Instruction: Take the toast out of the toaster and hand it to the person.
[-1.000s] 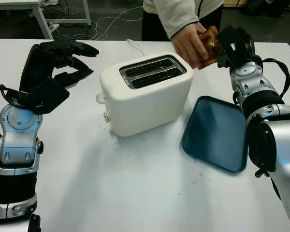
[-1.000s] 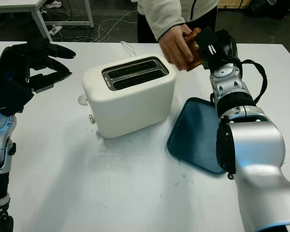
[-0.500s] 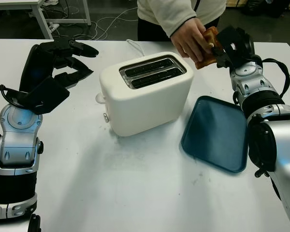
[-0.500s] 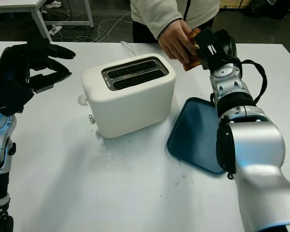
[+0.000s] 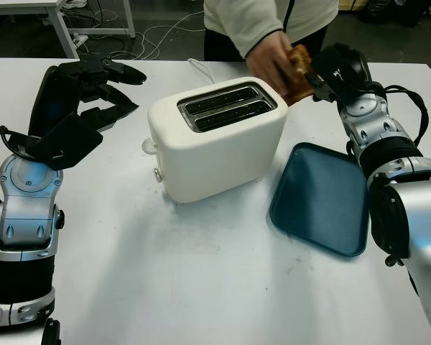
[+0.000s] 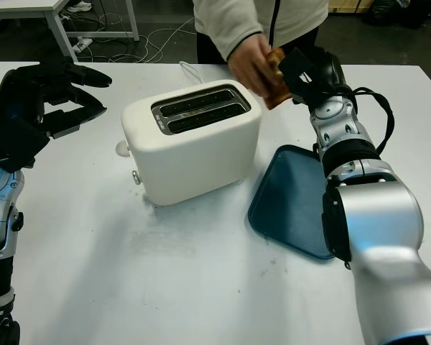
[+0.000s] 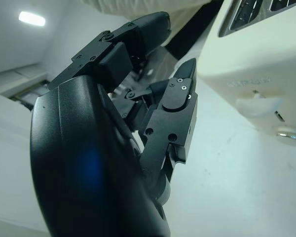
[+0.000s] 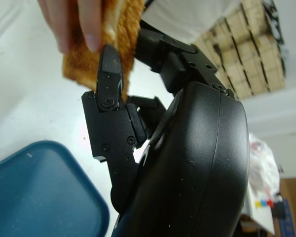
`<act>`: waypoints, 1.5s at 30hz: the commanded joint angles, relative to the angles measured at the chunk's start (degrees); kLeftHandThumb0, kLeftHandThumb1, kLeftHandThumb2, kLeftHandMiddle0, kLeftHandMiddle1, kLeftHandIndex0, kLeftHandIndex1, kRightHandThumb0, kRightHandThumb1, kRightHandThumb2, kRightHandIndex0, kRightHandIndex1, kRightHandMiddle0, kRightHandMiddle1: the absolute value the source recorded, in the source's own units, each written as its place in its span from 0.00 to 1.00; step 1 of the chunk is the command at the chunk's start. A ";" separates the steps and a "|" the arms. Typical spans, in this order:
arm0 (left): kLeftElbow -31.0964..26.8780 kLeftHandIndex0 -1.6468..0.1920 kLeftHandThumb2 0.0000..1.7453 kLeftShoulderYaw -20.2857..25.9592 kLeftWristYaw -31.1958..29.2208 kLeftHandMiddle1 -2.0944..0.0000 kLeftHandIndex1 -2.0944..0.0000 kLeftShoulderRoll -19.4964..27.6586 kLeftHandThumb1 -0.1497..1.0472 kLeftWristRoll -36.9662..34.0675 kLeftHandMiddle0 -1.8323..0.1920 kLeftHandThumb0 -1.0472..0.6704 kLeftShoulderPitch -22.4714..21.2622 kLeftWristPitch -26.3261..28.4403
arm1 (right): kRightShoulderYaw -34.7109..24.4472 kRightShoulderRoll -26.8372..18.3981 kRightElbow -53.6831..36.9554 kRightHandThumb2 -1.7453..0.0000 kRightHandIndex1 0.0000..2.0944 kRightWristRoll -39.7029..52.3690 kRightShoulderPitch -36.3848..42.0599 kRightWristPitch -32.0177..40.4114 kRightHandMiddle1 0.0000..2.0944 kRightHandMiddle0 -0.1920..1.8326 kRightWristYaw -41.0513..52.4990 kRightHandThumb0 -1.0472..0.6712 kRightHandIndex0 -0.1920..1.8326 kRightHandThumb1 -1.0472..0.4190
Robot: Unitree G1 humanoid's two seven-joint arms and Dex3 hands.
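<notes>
Toast (image 5: pixel 296 66) sits between the opening right hand (image 5: pixel 335 70) fingers, raised beyond the toaster (image 5: pixel 217 138) so the person's hand (image 5: pixel 271 59) can grip it; left hand (image 5: pixel 86 90) open, idle.

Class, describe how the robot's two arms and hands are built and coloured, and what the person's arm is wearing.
Both arms are silver-grey shells with black joint bands and looping black cables. The left hand and right hand are glossy black, with angular, screw-studded fingers. The person's cream long sleeve covers the arm.
</notes>
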 commanded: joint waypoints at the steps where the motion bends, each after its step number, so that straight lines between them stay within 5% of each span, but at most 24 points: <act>1: -0.66 0.49 0.00 0.30 0.75 0.53 0.72 -0.21 0.83 0.09 0.55 0.58 0.74 0.45 | -1.20 -0.60 -1.23 0.80 0.06 1.58 0.82 -2.73 0.01 0.49 -1.23 0.32 0.54 0.09; 10: -1.07 0.49 0.01 1.06 1.03 0.53 0.72 -0.96 0.84 -1.20 0.56 0.60 1.74 0.78 | -1.00 -2.80 -8.92 0.74 0.00 2.95 7.80 -10.53 0.00 0.22 4.05 0.25 0.23 0.09; 15: -5.41 0.49 0.02 1.61 1.66 0.53 0.72 -1.79 0.86 -1.19 0.57 0.61 4.88 2.74 | -2.06 -1.88 -34.25 0.71 0.00 4.98 25.80 -8.59 0.00 0.21 4.49 0.30 0.20 0.09; 21: -10.47 0.53 0.03 2.89 2.63 0.49 0.72 -6.85 0.89 -5.40 0.62 0.60 12.40 5.21 | -3.47 6.84 -70.79 0.69 0.00 14.07 54.73 -2.37 0.00 0.20 5.69 0.31 0.19 0.09; 26: -15.90 0.58 0.10 1.33 5.72 0.51 0.74 -13.08 0.89 -4.38 0.66 0.60 20.81 8.62 | -1.58 13.04 -83.90 0.66 0.00 14.06 67.95 -0.31 0.00 0.14 3.35 0.28 0.16 0.09; 34: -14.61 0.65 0.15 -1.22 11.57 0.62 0.84 -22.70 0.89 -4.59 0.73 0.52 28.72 4.72 | 1.01 20.70 -86.84 0.65 0.00 13.57 73.01 0.43 0.00 0.15 1.21 0.33 0.15 0.09; 40: -9.55 0.73 0.17 -4.92 14.72 0.69 0.90 -28.34 0.89 -4.30 0.82 0.47 31.76 -0.74 | 3.40 23.82 -83.67 0.65 0.00 12.20 73.94 0.34 0.00 0.14 0.25 0.34 0.13 0.09; 45: -9.75 0.77 0.21 -7.82 17.83 0.72 0.93 -29.64 0.89 -2.66 0.86 0.45 32.20 0.79 | 4.99 24.89 -86.41 0.64 0.01 11.48 74.68 5.96 0.00 0.15 0.34 0.35 0.14 0.09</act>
